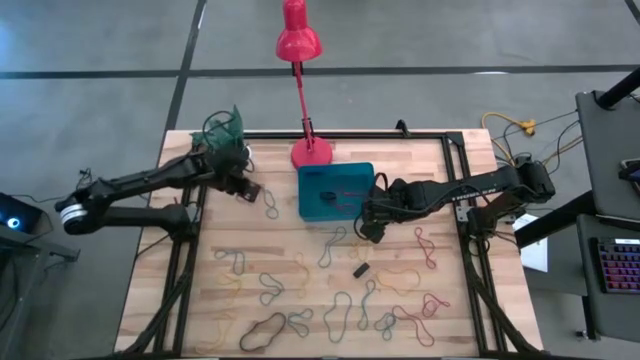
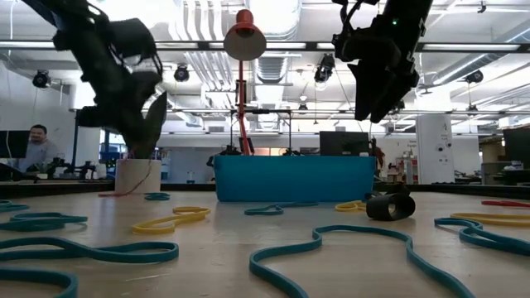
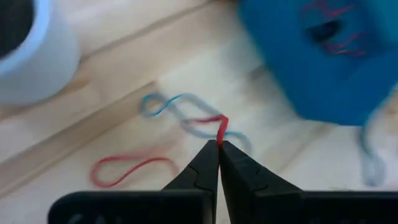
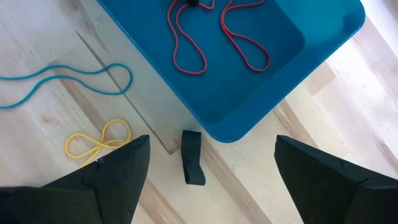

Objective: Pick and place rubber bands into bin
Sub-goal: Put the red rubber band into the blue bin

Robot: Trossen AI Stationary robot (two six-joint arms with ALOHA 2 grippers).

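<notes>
From above, your left gripper (image 1: 243, 185) sits near the bench's (image 1: 200, 310) far left corner, just beside the white pot with the green plant (image 1: 226, 130), while your right gripper (image 1: 372, 222) hangs just off the near right corner of the bin (image 1: 312, 207), which stands at the far middle of the bench in front of the red lamp's base (image 1: 311, 153). Most of the rubber bands (image 1: 330, 310) lie loose across the near half of the bench, with a small black piece (image 1: 361, 270) among them — a lot is left to collect. At table height the bin (image 2: 294, 178) shows its teal wall square on, bands in yellow and teal (image 2: 170, 219) sprawl in front, and both arms hang clear above the wood, so neither is pressing down. In your left wrist view the fingers (image 3: 214, 168) are pinched together on a red band (image 3: 221, 127), drawn up at the tips over a pale blue one (image 3: 171, 106); the rest of the red band (image 3: 127, 168) dangles nearby. The pinch catches a single strand, which suits such floppy loops. In your right wrist view the fingers (image 4: 118, 165) stand wide apart with nothing between them, looking down over the bin's corner (image 4: 323, 25) where red bands (image 4: 217, 31) already rest inside — likely just emptied, ready for the teal (image 4: 74, 78) or yellow band (image 4: 99, 142) beside it.
</notes>
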